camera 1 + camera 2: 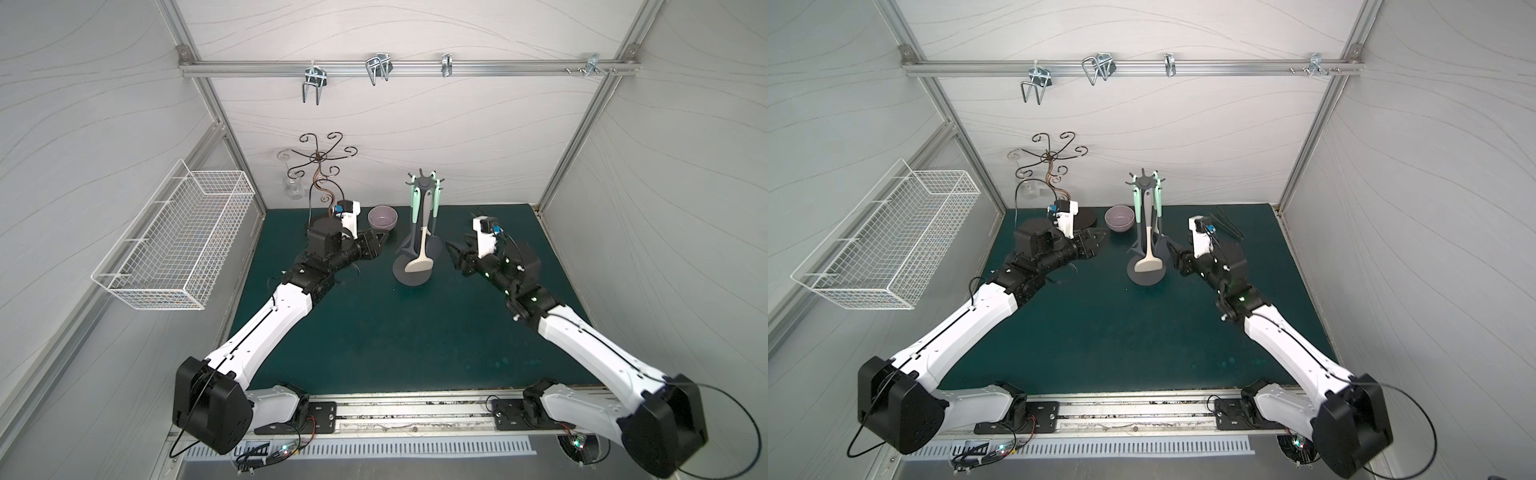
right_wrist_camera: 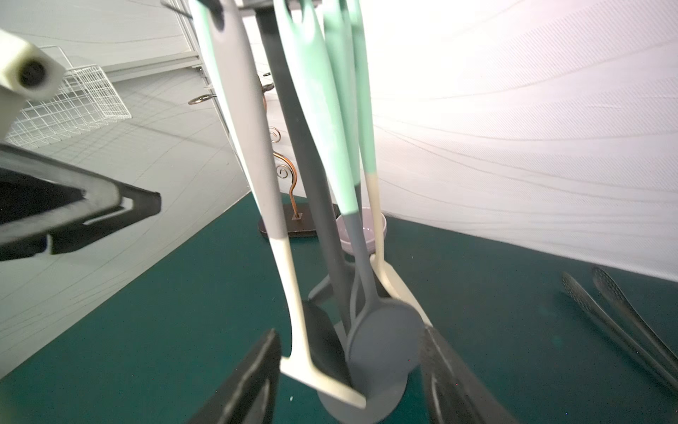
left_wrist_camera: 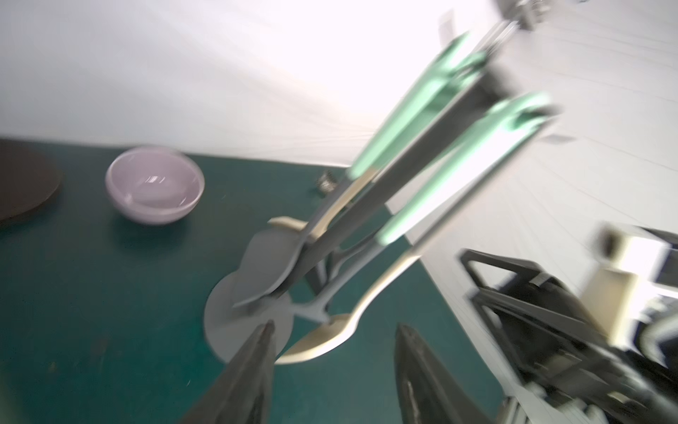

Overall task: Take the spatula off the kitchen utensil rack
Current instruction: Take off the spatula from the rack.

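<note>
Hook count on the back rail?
4. Along the rail: a wire hook nearest its left end, a second hook just right of it, a small hook past the middle, a last hook near the right end.

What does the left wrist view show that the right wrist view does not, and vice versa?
Only the left wrist view: the right arm's camera block, blurred. Only the right wrist view: the left arm's camera block, the white wire basket, more than a small bit of the tongs. Both: the kitchen utensil rack with hanging utensils, the purple bowl.
</note>
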